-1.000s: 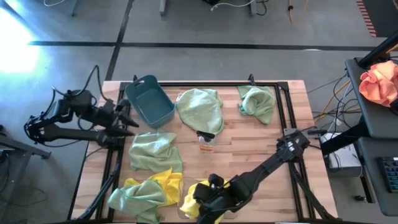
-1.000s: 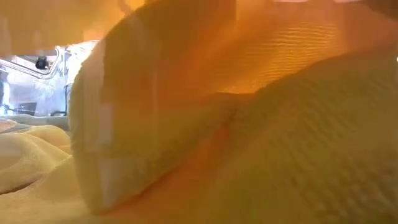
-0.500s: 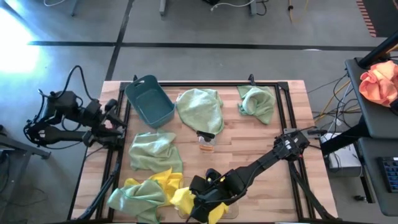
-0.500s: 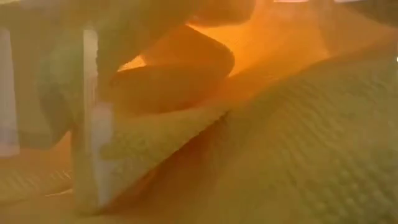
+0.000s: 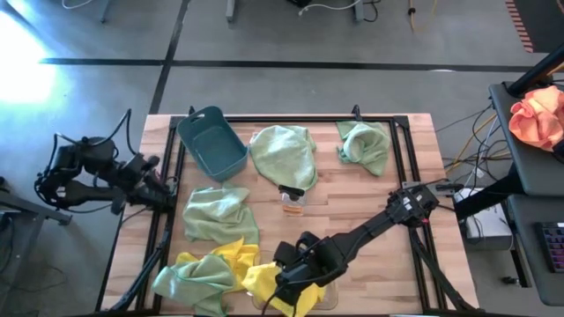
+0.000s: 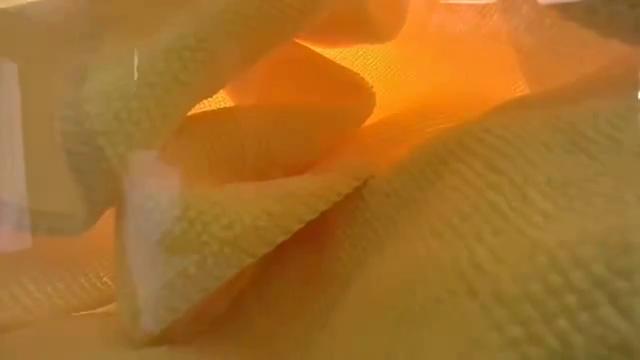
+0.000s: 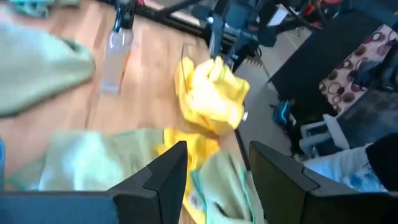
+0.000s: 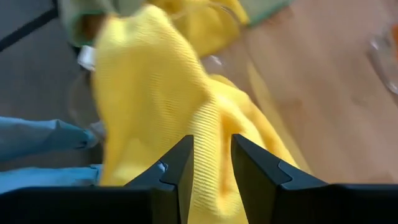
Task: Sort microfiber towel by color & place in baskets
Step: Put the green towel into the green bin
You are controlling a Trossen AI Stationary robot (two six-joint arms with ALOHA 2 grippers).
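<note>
A bright yellow towel (image 5: 269, 289) lies bunched in the clear basket (image 5: 330, 299) at the table's near edge. It also fills the low view (image 6: 450, 230). My right gripper (image 5: 288, 278) hangs just above it, pointing steeply down. Its fingers are open with the yellow towel (image 8: 155, 93) showing beyond the gap (image 8: 211, 140). My left gripper (image 5: 167, 183) is open and holds nothing (image 7: 217, 149); it sits at the table's left edge. The teal basket (image 5: 211, 141) stands at the far left. Four green towels (image 5: 282, 154) (image 5: 364, 145) (image 5: 218, 214) lie crumpled on the table.
A green towel (image 5: 189, 277) lies on the table with a yellow towel (image 5: 233, 255) beside the clear basket. A small amber-and-black object (image 5: 293, 198) stands mid-table. An orange-pink cloth (image 5: 538, 114) lies on a side stand to the right. A black frame (image 5: 401, 150) borders the table.
The yellow towel has slumped and spread out toward the table's left, under my right gripper. That gripper has stayed over the clear basket, tipping a little. My left gripper has drawn back toward the table's left edge and sunk slightly.
</note>
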